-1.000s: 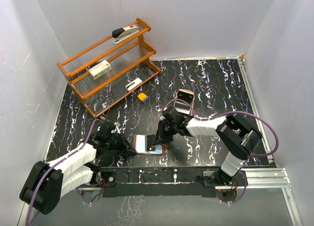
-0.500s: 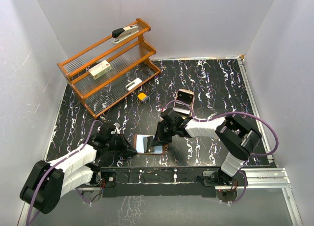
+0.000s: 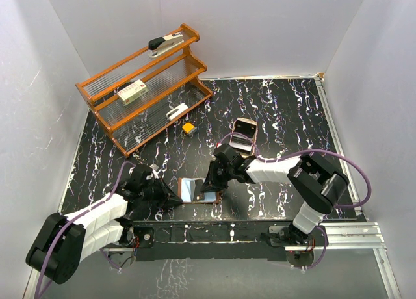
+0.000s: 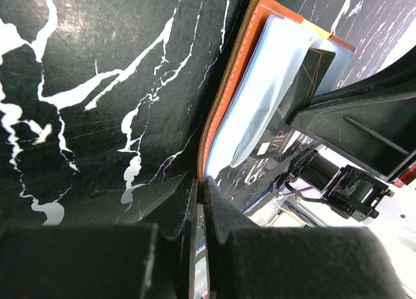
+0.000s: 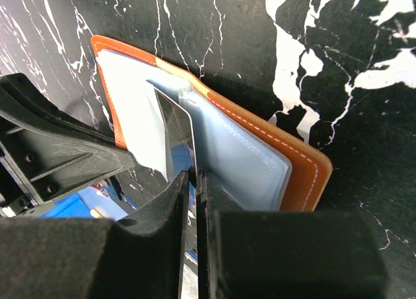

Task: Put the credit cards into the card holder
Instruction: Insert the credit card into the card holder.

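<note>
Leather holder (image 3: 187, 188) lies open between both arms. My right gripper (image 5: 192, 182) pinches a card (image 5: 177, 123), long axis running along the pocket's mouth; my left gripper (image 4: 200, 192), closed, sits at the holder's edge.

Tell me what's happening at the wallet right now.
The right gripper is shut on a dark credit card, with its edge in a grey pocket of the open card holder. The left gripper is shut at the holder's opposite edge and seems to pinch it steady. The card is only partly in.
</note>
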Robot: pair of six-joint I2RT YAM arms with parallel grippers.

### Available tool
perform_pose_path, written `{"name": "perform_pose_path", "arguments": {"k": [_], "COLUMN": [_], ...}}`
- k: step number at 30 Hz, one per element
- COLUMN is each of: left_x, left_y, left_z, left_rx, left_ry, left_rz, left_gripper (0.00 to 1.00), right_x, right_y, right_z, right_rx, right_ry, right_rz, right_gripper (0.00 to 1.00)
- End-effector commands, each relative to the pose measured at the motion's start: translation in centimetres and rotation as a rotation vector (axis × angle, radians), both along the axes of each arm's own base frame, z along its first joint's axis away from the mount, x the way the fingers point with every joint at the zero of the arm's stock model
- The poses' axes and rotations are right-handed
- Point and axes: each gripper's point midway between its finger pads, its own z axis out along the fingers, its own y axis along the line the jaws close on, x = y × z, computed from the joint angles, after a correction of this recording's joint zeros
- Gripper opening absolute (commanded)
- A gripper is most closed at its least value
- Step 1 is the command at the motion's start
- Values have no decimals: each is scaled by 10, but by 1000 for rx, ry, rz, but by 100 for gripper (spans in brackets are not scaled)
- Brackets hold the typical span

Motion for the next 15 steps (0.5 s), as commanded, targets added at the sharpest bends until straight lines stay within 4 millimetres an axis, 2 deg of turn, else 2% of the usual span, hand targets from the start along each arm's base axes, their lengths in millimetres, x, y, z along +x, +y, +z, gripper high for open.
{"name": "perform_pose_path", "arguments": {"k": [1,6,15], "left_x": [-8,-8,-6], "left_y": [-2,-3,-4], "left_z": [1,0,2], "left_rx": [-22,-25,-33], "left_ry": [28,34,36], "left_rz": [-19,-16,-11], "left_gripper": [0,0,0], "right_x": [11,12,9], "right_y": [-5,-6,0], "right_z": [5,6,4], "right_rx": [-23,-21,-14], "right_ry": [-74,-80,-61], "right_rz": [-42,-40,-7], "right_gripper": [4,5,22]}}
